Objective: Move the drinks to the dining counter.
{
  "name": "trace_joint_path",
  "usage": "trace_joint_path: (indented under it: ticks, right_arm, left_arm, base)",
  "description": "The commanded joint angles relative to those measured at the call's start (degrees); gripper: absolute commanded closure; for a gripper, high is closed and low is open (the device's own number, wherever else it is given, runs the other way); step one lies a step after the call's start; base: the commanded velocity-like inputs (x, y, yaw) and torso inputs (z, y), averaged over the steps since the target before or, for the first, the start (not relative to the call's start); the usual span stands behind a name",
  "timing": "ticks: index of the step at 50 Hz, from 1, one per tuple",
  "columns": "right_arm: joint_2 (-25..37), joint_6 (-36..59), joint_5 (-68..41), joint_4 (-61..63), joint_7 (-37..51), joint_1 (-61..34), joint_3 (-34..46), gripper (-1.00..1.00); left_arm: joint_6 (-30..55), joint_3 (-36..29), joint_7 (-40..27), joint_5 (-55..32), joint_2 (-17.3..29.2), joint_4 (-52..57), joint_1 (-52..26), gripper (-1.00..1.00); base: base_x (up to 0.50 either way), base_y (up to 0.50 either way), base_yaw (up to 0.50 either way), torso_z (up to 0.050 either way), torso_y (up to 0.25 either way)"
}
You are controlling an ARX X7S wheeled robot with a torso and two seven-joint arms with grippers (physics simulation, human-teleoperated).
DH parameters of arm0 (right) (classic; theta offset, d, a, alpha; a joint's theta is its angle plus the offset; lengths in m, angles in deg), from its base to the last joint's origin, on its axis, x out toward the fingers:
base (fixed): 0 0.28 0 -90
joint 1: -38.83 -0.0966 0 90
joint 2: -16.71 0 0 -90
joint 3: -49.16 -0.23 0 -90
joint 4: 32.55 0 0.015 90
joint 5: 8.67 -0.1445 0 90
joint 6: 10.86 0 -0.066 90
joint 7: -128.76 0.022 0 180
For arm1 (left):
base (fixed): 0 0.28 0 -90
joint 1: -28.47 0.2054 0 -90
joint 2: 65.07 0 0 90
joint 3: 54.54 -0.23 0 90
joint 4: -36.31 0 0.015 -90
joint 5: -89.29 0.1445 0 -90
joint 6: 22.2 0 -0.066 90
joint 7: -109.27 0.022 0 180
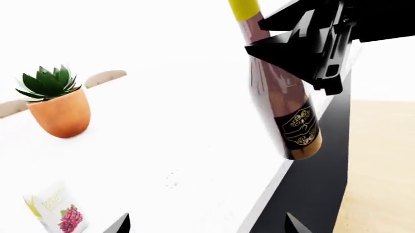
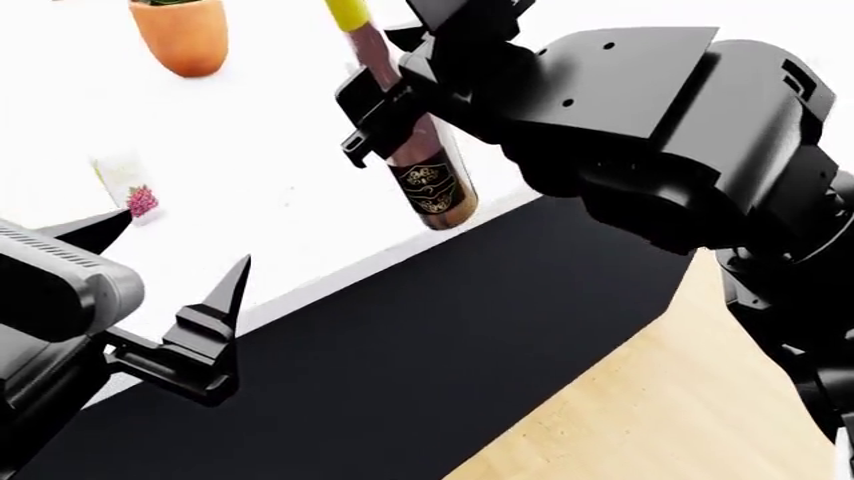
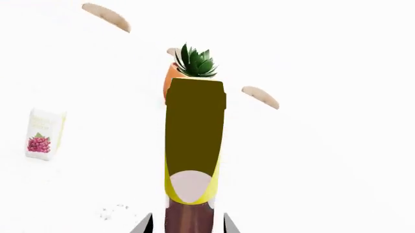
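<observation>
The right gripper [image 2: 387,105] held the tilted wine bottle [image 2: 424,165] above the white surface [image 2: 267,220], jaws clenched on its neck. The left gripper [image 2: 180,290] hovered low, jaws released.

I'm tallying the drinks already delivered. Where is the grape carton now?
In the head view, the grape carton stands on the white counter at left, nearer than the plant pot, beyond the open left pincer.

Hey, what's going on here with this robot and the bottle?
The robot's right gripper is clamped on a tall wine bottle, holding it tilted in the air above the near edge of the white dining counter. A small grape carton already stands on that counter, with an orange plant pot farther back. The left gripper hangs open and empty by the counter's black front.
</observation>
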Motion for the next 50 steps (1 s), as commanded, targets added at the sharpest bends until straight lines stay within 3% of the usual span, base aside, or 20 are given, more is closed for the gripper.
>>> trace_joint_path:
  ticks: [1,29,32,50]
  right_arm:
    - [0.4,0.3,6.6,0.4,1.0,-1.0,-2.3,1.0]
    - [0.2,-0.7,5.9,-1.0,1.0,-0.8,-3.6,1.0]
    - [-0.1,-1.3,3.8,-2.4,2.5,0.0,-6.5,1.0]
    - [-1.2,-3.9,5.8,-7.0,3.3,1.0,-6.7,1.0]
  left_arm:
    - [0.0,-0.1,0.0,0.1,-0.1,0.0,0.2,-1.0]
    - [-0.1,-0.1,-0.1,0.0,0.2,0.0,0.1,-1.0]
    - [0.0,0.3,0.6,0.8,-0.2,-0.1,1.1,-1.0]
    - [-0.5,2.9,1.5,1.6,0.0,0.4,4.7,-1.0]
  base:
    - [0.0,0.0,0.5,0.0,0.011]
    - [0.0,0.0,0.5,0.001,0.003]
    - [-0.03,-0.07,0.0,0.003,0.003]
    - [0.0,0.0,0.0,0.001,0.003]
